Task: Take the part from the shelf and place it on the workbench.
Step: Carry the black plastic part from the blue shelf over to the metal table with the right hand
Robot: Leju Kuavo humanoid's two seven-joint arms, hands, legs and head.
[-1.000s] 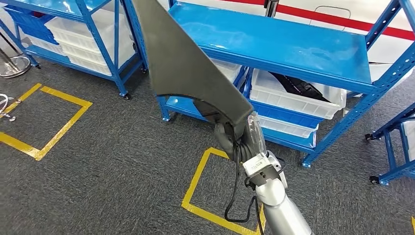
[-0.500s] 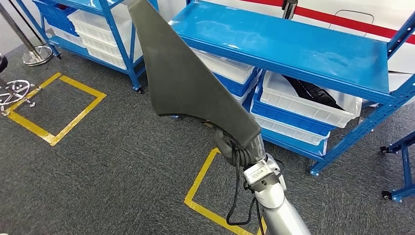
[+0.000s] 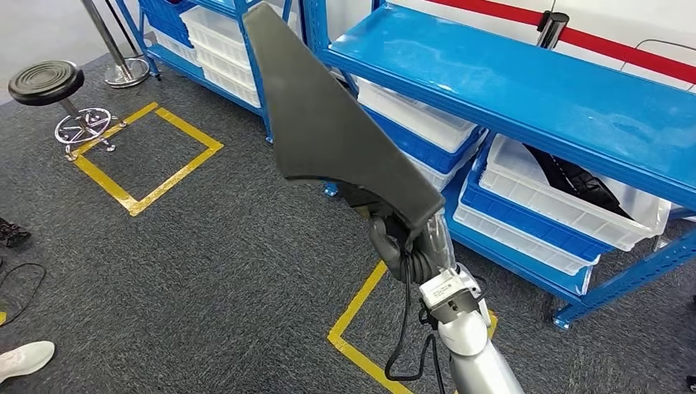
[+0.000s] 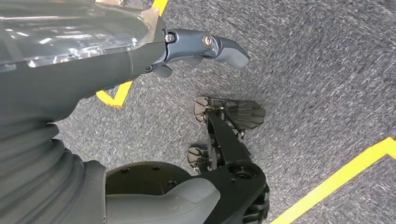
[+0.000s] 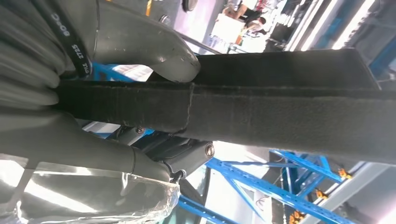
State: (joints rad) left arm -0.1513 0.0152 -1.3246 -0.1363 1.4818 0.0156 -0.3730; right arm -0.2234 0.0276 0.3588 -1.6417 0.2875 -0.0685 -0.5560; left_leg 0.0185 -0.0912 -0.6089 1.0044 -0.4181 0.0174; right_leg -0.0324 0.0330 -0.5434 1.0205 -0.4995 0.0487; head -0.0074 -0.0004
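Note:
The part (image 3: pixel 328 123) is a large dark grey, wedge-shaped felt panel, raised upright in the middle of the head view. My right hand (image 3: pixel 406 242) grips its lower narrow end, in front of the blue shelf (image 3: pixel 533 90). In the right wrist view the thumb (image 5: pixel 140 42) presses on the panel's edge (image 5: pixel 280 112) and the fingers wrap around its other side. My left hand (image 4: pixel 205 44) hangs over grey carpet, with its fingers apart and nothing in it.
White bins (image 3: pixel 566 205) fill the shelf's lower level, and one holds another dark part (image 3: pixel 574 176). A black stool (image 3: pixel 45 82) and a post base (image 3: pixel 123 74) stand at the left. Yellow tape squares (image 3: pixel 148 156) mark the carpet. A person's white shoe (image 3: pixel 25 357) lies at the lower left.
The camera has turned, so the shelves have slid right and the stool and shoe have come into view. My right hand still grips the panel the same way.

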